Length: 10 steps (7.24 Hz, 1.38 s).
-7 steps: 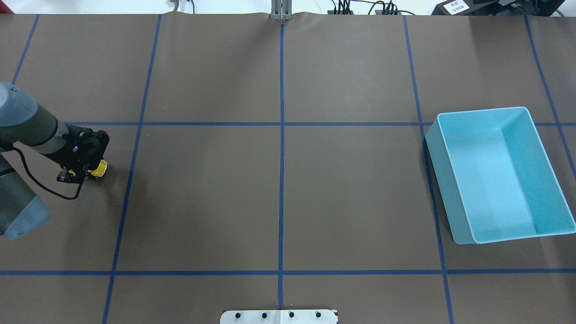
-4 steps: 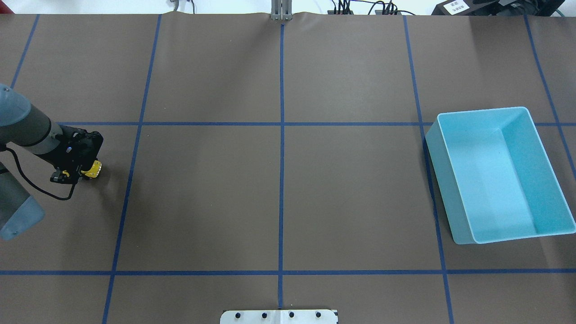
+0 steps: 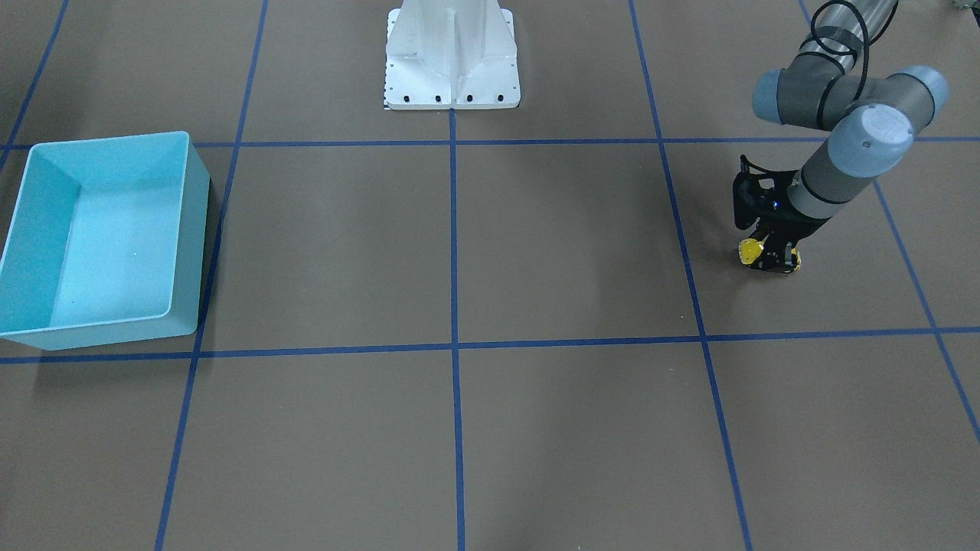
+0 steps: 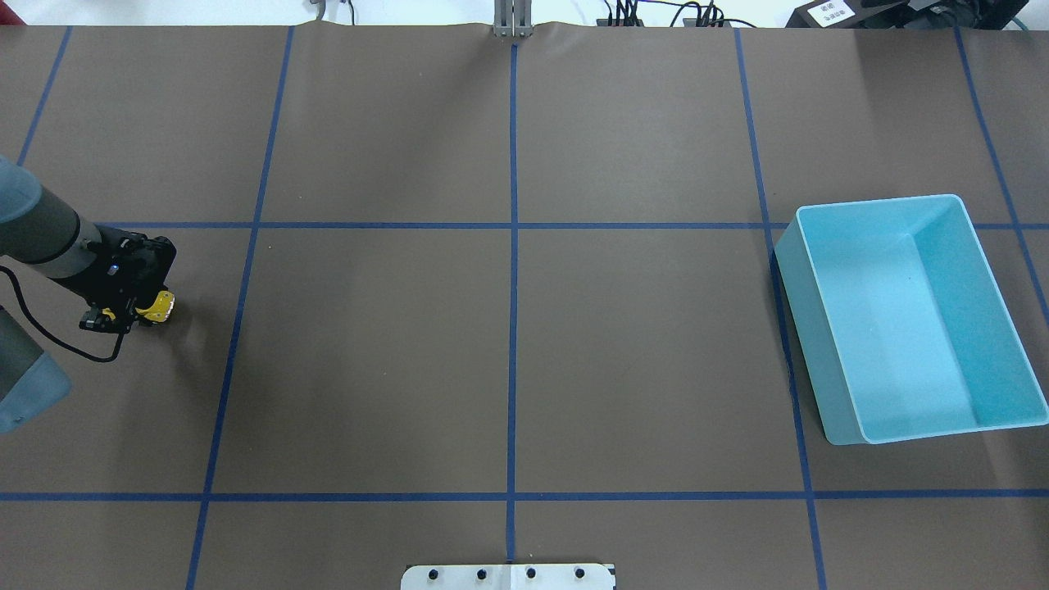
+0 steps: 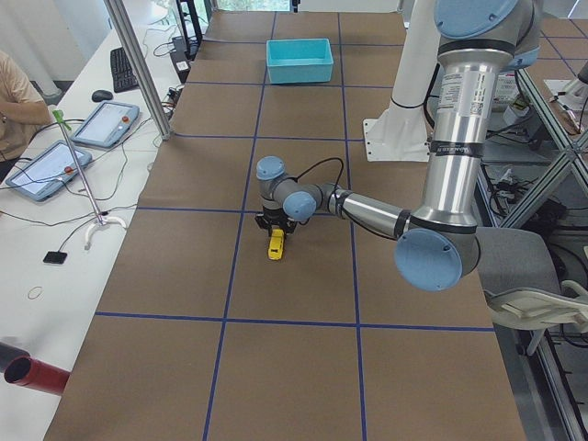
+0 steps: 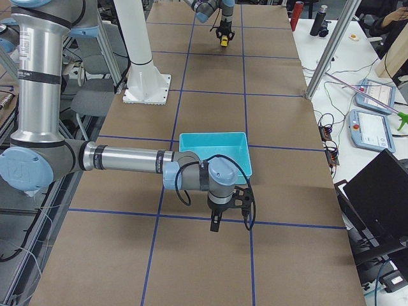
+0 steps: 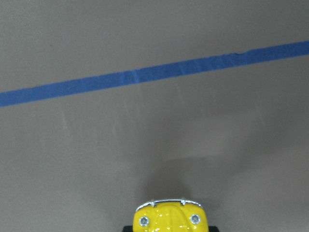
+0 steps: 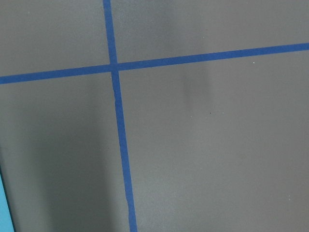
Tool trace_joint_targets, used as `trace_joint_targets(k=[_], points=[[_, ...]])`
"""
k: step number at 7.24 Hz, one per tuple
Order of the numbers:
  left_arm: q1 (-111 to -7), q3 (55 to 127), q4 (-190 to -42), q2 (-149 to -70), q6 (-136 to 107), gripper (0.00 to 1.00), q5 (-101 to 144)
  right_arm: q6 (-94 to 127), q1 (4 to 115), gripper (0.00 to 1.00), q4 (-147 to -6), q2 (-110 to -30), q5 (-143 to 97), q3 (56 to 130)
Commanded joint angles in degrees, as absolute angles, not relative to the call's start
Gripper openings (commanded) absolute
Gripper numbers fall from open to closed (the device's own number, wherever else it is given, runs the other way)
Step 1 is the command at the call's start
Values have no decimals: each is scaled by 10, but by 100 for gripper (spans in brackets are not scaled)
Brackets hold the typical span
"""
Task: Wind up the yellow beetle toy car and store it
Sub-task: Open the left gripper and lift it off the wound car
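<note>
Yellow, rounded beetle toy car [image 4: 159, 304] sits clamped in the left gripper [image 3: 770, 259] on the desk [image 4: 508, 344] near its left edge, probably for pull-back winding; for the right gripper [image 6: 215, 224] I cannot tell the jaws.

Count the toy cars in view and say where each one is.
1. The yellow toy car is between the left arm's fingers, down at the table on the robot's left side, far from the blue bin. None shows inside the bin.
</note>
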<state>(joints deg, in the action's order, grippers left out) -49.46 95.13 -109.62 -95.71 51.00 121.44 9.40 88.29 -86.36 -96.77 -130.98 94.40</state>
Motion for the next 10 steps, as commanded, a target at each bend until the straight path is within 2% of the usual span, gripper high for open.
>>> trace_joint_targets(k=[1,8,9,10], points=[[-503,946,-1104,-949,522,0,1217,94,882,100,-864,-968,-1310,944],[-533,923,-1126,-931,564,0,1241,94,882,100,-864,-968,-1310,944],[-532,922,-1126,-932,564,30,1241,94,882,100,-864,-968,-1310,944],[-529,922,-1126,-932,564,99,1241,94,882,100,-864,-968,-1310,943]])
